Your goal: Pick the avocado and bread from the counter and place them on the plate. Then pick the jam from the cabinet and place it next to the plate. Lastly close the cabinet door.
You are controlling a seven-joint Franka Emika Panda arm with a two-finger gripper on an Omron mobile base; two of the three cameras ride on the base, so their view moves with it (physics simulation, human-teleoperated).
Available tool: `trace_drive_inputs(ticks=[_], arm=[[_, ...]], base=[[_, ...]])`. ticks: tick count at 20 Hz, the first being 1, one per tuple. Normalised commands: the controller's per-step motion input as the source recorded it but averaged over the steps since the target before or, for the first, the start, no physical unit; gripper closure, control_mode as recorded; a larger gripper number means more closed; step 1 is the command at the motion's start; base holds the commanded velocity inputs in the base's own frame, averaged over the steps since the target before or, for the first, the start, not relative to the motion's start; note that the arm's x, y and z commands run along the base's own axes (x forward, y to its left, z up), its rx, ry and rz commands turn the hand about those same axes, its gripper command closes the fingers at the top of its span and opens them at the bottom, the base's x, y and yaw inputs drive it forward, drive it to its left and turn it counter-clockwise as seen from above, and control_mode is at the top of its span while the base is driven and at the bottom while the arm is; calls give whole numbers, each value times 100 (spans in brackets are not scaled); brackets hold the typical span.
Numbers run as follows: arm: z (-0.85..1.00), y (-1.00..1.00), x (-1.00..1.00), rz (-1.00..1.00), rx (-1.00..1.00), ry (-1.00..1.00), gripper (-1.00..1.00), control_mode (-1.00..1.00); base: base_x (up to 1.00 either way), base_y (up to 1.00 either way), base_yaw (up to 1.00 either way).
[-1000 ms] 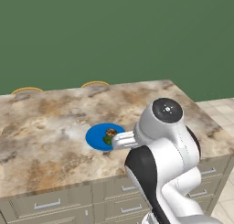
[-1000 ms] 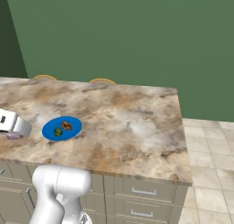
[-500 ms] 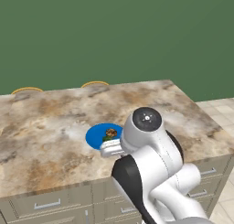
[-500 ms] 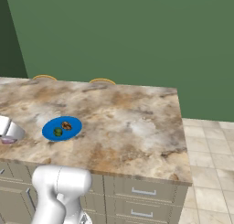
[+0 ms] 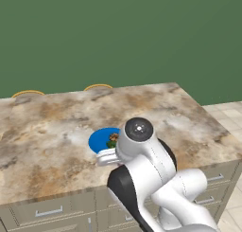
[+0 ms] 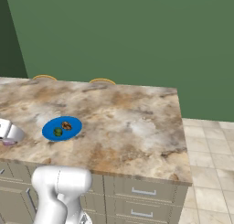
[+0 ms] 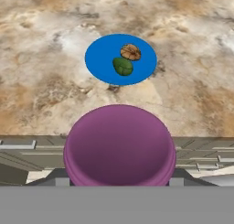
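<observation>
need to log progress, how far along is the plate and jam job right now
Done: the avocado and bread both lie on the plate. In hand: the gripper holds a purple-topped jar, seemingly the jam, at the counter edge short of the plate. Left: set it beside the plate, then close the cabinet door.

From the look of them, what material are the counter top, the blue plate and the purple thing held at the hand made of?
The counter looks like polished stone: beige and brown marbled veining. The plate looks like smooth glazed ceramic or plastic: flat, even bright blue with no pattern; which one is open. The purple lid seems matte plastic or painted metal: a plain domed top with soft shading.
</observation>
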Motion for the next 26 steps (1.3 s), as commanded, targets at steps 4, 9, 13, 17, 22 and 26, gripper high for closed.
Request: trace_drive_inputs(ticks=[4, 9, 13, 17, 22, 26], arm=[[-21, 9, 16, 0, 0, 0, 100, -100], [-17, 3, 16, 0, 0, 0, 100, -100], [-16, 1, 19, 0, 0, 0, 100, -100], [-20, 3, 21, -1, 0, 0, 100, -100], [-25, 12, 20, 0, 0, 0, 100, -100], [-31, 10, 19, 0, 0, 0, 100, -100]], base=[[0, 0, 0], [0, 0, 0], [0, 0, 0], [0, 0, 0], [0, 0, 0], [0, 0, 0]])
